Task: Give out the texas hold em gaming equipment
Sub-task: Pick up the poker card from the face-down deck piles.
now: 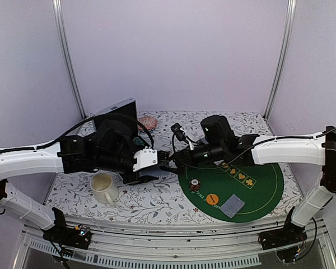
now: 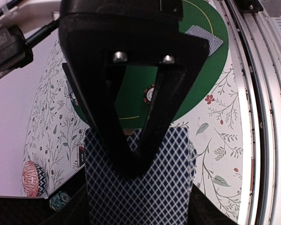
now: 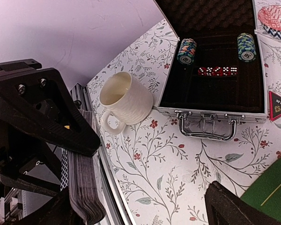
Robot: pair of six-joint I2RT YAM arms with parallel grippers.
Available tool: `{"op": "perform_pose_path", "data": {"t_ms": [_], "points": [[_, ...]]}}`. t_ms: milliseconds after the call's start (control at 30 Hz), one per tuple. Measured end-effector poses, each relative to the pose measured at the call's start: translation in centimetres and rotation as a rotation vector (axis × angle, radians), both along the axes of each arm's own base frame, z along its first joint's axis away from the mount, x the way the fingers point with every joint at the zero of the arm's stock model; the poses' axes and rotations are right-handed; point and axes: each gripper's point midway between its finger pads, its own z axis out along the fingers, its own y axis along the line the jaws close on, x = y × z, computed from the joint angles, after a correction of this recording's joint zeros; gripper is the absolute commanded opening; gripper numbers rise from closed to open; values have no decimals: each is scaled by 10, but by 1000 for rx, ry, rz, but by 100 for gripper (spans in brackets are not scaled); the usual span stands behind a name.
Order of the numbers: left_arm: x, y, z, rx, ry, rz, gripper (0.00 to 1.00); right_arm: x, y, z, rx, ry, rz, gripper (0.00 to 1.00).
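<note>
Playing-card deck (image 2: 145, 192), blue diamond backs: clamped in left gripper (image 2: 131, 161), held between both arms. Right gripper (image 3: 154, 168) jaws spread wide, deck edge beside 1 finger, contact unclear. 1 card (image 1: 233, 205), orange disc (image 1: 212, 198), chip stack (image 1: 195, 185) on green mat (image 1: 263, 190).

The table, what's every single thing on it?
mat: one, green, table's right side
small chip stack: one, red-white, on mat
disc: one, orange, on mat
loose cards: about two, grey-blue, on mat
mug: one, cream, left of mat
case: one, black inside, open, beside mug
tall chip stacks: two, striped, inside case
dice: a row, red, inside case
triangle marker: one, black-red, beside case
round object: one, pink striped, beside case
deck: one, blue-patterned, in left gripper
left gripper: black, shut on deck
right gripper: black, open, near deck
</note>
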Motion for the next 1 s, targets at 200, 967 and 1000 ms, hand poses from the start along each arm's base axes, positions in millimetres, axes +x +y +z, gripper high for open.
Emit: {"op": "perform_pose_path", "data": {"t_ms": [200,967,1000], "points": [[1,0,-1,1,-1,2,61,-1,-10,6,-34,-10,-19,90],[1,1,-3,7,-3,8,61,-22,-13,23,-26,36,68,22],[1,1,-3,7,-3,8,61,-23,-14,23,-24,39,71,18]]}}
